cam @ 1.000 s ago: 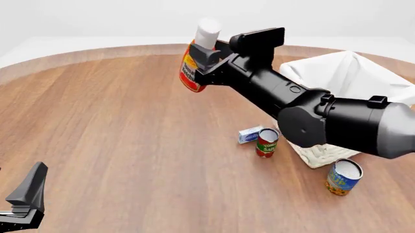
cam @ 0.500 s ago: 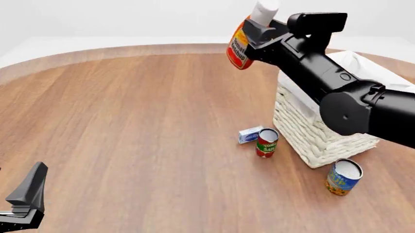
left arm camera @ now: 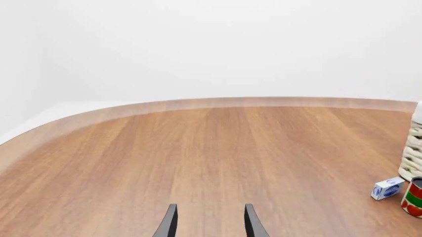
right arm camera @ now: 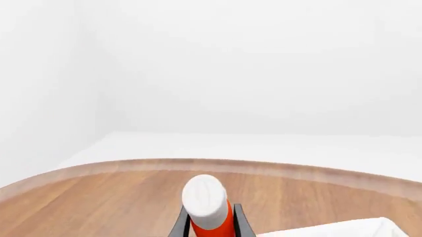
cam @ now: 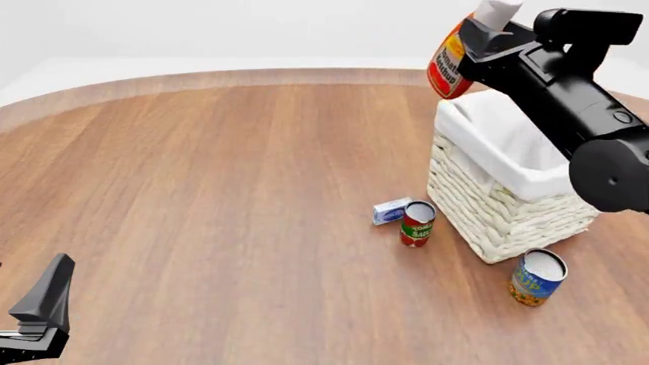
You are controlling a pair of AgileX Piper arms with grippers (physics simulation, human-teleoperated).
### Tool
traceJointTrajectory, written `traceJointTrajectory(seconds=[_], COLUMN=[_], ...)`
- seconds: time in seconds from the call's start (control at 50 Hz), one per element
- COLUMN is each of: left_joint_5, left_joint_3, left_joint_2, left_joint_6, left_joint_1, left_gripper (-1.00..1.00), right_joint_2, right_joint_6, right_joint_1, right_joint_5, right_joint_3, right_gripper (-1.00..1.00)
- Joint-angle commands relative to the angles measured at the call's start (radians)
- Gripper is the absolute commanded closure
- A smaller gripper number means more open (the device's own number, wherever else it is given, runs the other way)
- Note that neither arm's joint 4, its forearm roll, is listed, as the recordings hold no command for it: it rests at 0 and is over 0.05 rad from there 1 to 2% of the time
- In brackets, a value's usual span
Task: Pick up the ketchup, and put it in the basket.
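My right gripper (cam: 485, 39) is shut on the ketchup (cam: 449, 67), a small red bottle with a white cap (cam: 496, 11), and holds it tilted high above the far left corner of the basket (cam: 494, 209). In the right wrist view the white cap (right arm camera: 205, 201) shows between the fingers, with a bit of the basket's white liner (right arm camera: 343, 228) beneath. The basket is cream-white woven with a white cloth liner (cam: 497, 144). My left gripper (left arm camera: 208, 224) is open and empty, low at the near left of the table (cam: 39, 312).
A red-and-green tomato sauce can (cam: 417, 223) and a small blue-and-white box (cam: 390, 211) stand just left of the basket. A blue-and-yellow can (cam: 536, 277) stands in front of it. The can (left arm camera: 413, 197) and box (left arm camera: 387, 188) also show in the left wrist view.
My right arm has carried the ketchup to the right and upward, from over the table's middle to above the basket's far left corner. The left gripper has not moved.
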Motion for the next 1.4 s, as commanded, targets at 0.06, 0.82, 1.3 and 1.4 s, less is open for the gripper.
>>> traceJointTrajectory(seconds=[0.06, 0.82, 1.3, 1.4], left_joint_5=[0.000, 0.000, 0.000, 0.000], left_joint_3=[0.000, 0.000, 0.000, 0.000], left_joint_2=[0.000, 0.000, 0.000, 0.000], left_joint_6=[0.000, 0.000, 0.000, 0.000], left_joint_1=[0.000, 0.000, 0.000, 0.000], left_gripper=[-1.00, -1.00, -1.00, -1.00], right_joint_2=[-0.083, -0.022, 0.034, 0.043], right_joint_6=[0.003, -0.041, -0.051, -0.050], right_joint_1=[-0.080, -0.230, -0.295, -0.306], right_joint_5=[0.044, 0.024, 0.010, 0.011], right_joint_3=[0.044, 0.113, 0.122, 0.120], right_gripper=[1.00, 1.00, 1.00, 1.00])
